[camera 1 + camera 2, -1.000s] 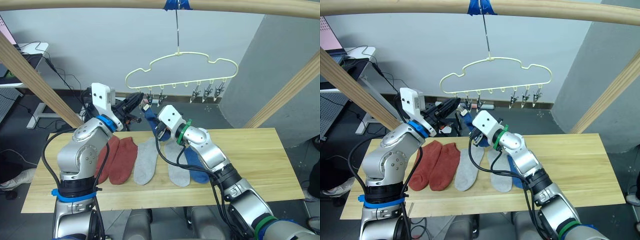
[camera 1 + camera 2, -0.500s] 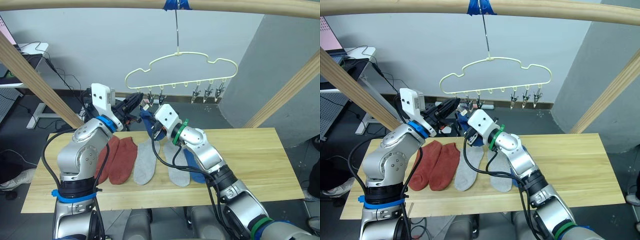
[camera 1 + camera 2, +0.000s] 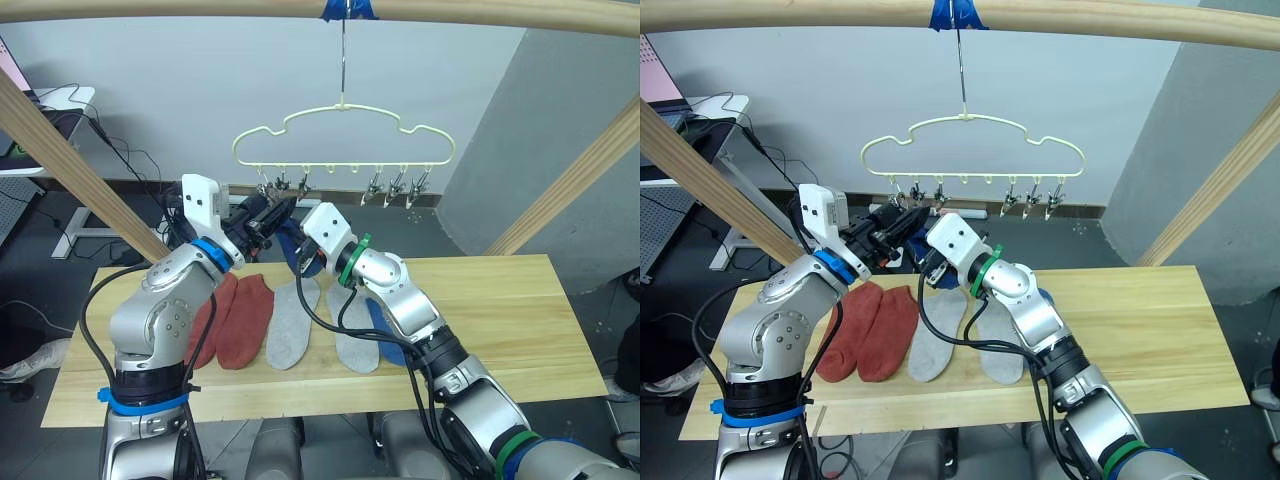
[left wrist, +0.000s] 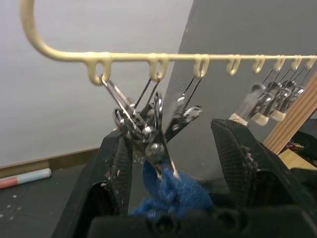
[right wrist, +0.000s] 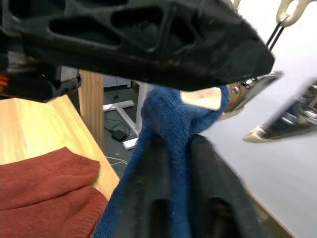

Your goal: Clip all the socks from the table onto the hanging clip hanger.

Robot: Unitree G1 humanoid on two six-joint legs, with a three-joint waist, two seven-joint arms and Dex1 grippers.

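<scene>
Blue sock (image 5: 171, 129) now lifted up under the leftmost clips (image 4: 143, 126) of the clip hanger (image 3: 340, 140), carried there by the right gripper (image 5: 173, 144), jaws pinched shut on its bunched upper end. Raised and shifted toward the robot's left over the last second, closing the gap to the left gripper (image 4: 168, 158). Hanger itself swung a little leftward on its hook over the same second, likely nudged by the clip being handled. Meaning for the task: first sock at the point of clipping, not yet judged fastened; five others waiting on the tabletop (image 3: 510, 310) — two rust-red socks (image 3: 240, 318), two grey socks (image 3: 290, 325), one more blue sock (image 3: 395, 345) partly under the right arm.

From the left wrist view: left jaws wide, straddling a metal clip, blue knit bunched right beneath the clip's lower end, touching or nearly so. Cannot tell from there whether the clip mouth is biting the fabric. From the right wrist view: sock's tip against a pale clip pad, right jaws narrow around the knit. Head views add the layout on the tabletop.
</scene>
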